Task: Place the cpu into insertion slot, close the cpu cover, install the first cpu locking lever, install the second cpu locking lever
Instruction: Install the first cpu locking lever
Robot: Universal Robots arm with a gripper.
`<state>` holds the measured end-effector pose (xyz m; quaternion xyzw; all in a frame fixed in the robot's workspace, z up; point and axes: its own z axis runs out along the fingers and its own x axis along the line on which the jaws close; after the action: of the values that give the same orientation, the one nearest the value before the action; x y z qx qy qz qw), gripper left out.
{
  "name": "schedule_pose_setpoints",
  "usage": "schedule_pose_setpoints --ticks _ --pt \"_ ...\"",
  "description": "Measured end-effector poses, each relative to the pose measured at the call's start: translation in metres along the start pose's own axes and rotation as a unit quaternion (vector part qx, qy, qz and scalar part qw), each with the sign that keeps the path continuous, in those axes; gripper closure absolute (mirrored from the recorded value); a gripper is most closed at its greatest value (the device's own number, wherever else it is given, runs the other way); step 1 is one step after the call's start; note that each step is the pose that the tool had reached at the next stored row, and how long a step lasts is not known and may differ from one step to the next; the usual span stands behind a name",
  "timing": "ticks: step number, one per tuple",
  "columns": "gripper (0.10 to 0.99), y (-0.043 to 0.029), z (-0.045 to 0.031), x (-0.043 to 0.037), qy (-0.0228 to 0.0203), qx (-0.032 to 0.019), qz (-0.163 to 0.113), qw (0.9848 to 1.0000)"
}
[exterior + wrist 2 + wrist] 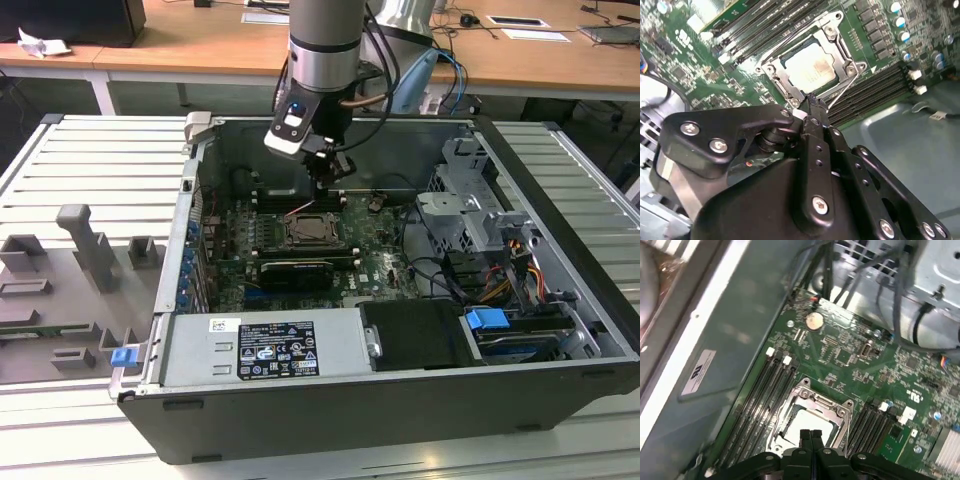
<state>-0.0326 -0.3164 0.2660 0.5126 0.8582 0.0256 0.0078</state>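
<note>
The cpu [809, 64] lies flat in the insertion slot [312, 232] on the green motherboard, its pale metal top showing through the window of the cpu cover [777, 75]. The silver cover frame [815, 402] lies down over the chip [802, 424]. A thin wire locking lever [845, 90] runs along one side of the socket toward my fingertips. My gripper [810, 100] is shut, its tip right at the socket's corner where the lever ends; whether it pinches the wire I cannot tell. In the exterior view the gripper [335, 172] hangs just behind the socket.
Black memory slots [875, 90] flank the socket. A black card [295, 270] lies in front of it, with a drive cage [470, 200] and cables on the exterior view's right. The power supply [265, 345] sits at the front, and case walls [730, 340] surround the board.
</note>
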Motion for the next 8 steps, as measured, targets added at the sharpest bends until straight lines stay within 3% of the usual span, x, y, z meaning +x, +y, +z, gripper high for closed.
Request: schedule_pose_setpoints --ticks 4,7,8 --pt "0.98 0.0 0.0 0.0 0.003 0.0008 -0.058 0.9983" --pt "0.98 0.0 0.0 0.0 0.0046 0.0011 -0.089 0.996" --pt "0.98 0.0 0.0 0.0 0.0055 0.0014 -0.106 0.9944"
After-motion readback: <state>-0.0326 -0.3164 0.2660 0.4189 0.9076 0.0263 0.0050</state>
